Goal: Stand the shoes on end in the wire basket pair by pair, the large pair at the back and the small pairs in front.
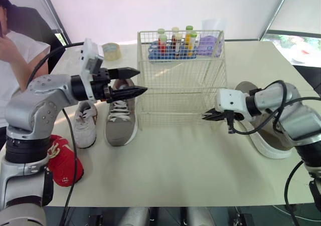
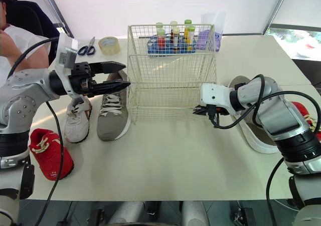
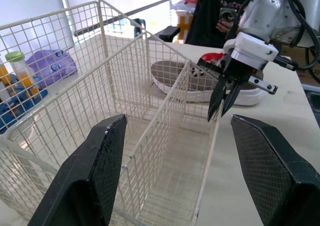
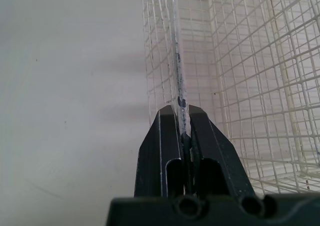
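Observation:
The empty wire basket (image 1: 180,93) stands mid-table. My right gripper (image 1: 204,117) is shut on the basket's near right corner wire (image 4: 180,93), low down. My left gripper (image 1: 142,80) hangs open by the basket's left wall, above a grey shoe (image 1: 120,121); nothing is between its fingers (image 3: 95,171). A small white shoe (image 1: 85,126) lies left of the grey one. A small red shoe (image 1: 64,162) sits at the near left. The other large grey shoe (image 1: 268,138) lies behind my right arm, with another red shoe (image 2: 307,115) beyond it.
Behind the basket stand a blue rack of bottles (image 1: 173,44) and a purple bag (image 1: 209,41). A tape roll (image 1: 111,50) and scissors (image 2: 88,48) lie at the back left. A person (image 1: 17,50) sits at the table's left edge.

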Motion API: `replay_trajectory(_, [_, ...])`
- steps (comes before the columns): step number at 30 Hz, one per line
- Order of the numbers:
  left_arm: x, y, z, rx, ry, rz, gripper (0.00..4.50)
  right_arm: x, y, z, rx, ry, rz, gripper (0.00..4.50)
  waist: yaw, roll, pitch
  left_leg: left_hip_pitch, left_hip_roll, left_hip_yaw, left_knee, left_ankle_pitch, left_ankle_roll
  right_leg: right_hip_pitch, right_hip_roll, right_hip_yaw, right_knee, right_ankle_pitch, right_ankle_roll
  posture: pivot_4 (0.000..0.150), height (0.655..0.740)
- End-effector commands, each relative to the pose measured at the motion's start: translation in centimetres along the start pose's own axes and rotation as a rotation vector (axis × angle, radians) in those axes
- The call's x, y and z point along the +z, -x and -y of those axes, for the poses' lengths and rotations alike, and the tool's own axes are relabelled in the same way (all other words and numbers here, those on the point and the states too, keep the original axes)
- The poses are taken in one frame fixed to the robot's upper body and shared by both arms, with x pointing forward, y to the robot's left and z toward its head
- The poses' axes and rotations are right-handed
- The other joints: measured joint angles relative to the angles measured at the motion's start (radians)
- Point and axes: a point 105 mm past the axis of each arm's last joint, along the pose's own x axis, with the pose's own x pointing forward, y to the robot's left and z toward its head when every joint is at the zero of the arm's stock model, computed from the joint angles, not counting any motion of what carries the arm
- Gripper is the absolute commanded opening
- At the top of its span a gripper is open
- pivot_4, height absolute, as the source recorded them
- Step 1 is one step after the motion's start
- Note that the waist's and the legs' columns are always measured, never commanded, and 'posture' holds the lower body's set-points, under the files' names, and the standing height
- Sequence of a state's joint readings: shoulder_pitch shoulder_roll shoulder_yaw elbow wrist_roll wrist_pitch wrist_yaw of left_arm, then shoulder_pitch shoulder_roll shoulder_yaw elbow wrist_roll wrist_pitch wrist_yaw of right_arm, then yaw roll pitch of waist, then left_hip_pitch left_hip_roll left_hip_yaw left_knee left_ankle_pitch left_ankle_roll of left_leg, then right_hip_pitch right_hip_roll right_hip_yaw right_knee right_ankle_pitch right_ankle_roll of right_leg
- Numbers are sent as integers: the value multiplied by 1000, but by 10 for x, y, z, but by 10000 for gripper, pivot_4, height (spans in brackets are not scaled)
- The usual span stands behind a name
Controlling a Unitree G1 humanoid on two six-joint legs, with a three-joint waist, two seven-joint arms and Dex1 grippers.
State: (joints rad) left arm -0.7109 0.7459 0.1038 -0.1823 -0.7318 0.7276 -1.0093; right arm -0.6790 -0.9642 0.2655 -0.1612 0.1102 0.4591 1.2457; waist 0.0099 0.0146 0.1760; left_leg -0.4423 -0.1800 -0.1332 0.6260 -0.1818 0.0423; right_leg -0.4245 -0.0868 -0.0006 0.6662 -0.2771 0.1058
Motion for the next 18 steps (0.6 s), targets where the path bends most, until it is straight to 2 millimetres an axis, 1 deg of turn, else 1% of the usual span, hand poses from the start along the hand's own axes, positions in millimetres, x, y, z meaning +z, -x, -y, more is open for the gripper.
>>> replay_trajectory(1, [12,3,3,7,-53,34,33998,17,4,4,-54,20,44,101,1,0,0,0,0,0,0,0,0,0,0,0,0,0,0,1500,7400])
replay_trajectory(5, [12,2,3,7,-53,36,33998,19,2,0,-51,17,47,101,2,0,0,0,0,0,0,0,0,0,0,0,0,0,0,1500,7400])
replay_trajectory(12, [12,0,2,-1,-52,38,33998,8,6,-3,-44,37,-4,101,2,0,0,0,0,0,0,0,0,0,0,0,0,0,0,1500,7400])
replay_trajectory(18, [12,-2,2,-6,-50,43,33998,12,10,-6,-32,35,6,101,4,0,0,0,0,0,1,0,0,0,0,0,0,0,0,1500,7400])
